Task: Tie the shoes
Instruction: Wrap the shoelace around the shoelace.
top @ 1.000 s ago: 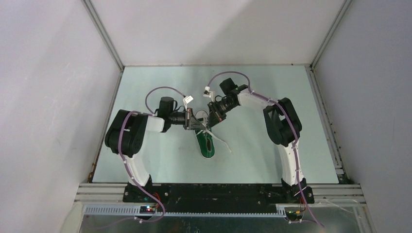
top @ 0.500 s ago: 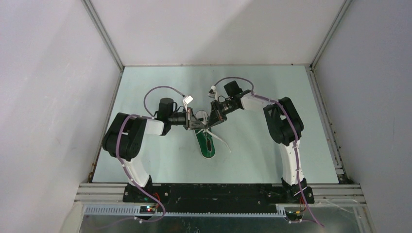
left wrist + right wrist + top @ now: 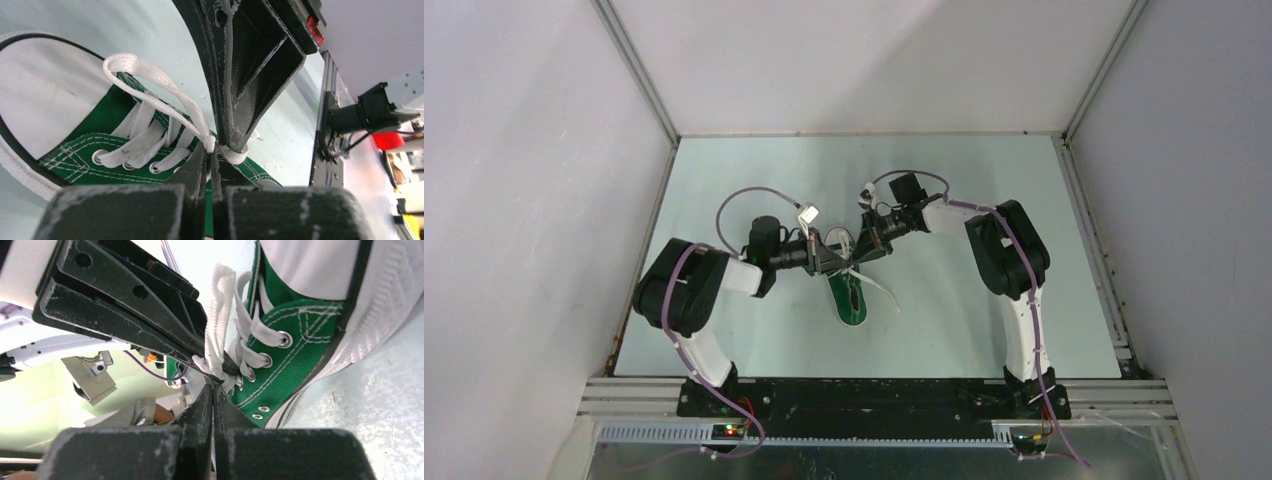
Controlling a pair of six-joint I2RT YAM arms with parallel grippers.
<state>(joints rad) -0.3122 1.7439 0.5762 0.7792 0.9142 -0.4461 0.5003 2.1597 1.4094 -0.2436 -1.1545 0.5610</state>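
Sneaker [image 3: 852,300], green canvas with a white toe cap, sits upright near the middle of the table [image 3: 744,180], heel end toward my bases. Both my grippers meet right over its laced front. My left gripper [image 3: 838,262] reaches in from the left, fingers pressed together, with the white laces [image 3: 150,80] pinched at the tips. One loop arcs from that pinch back across the tongue. My right gripper [image 3: 858,256] reaches in from the right, fingers also pressed together. A flat strand of lace runs down into its tips and looks clamped there. The two sets of tips cross almost touching, just above the eyelets [image 3: 284,339]. One loose lace end trails on the table to the right of the sneaker.
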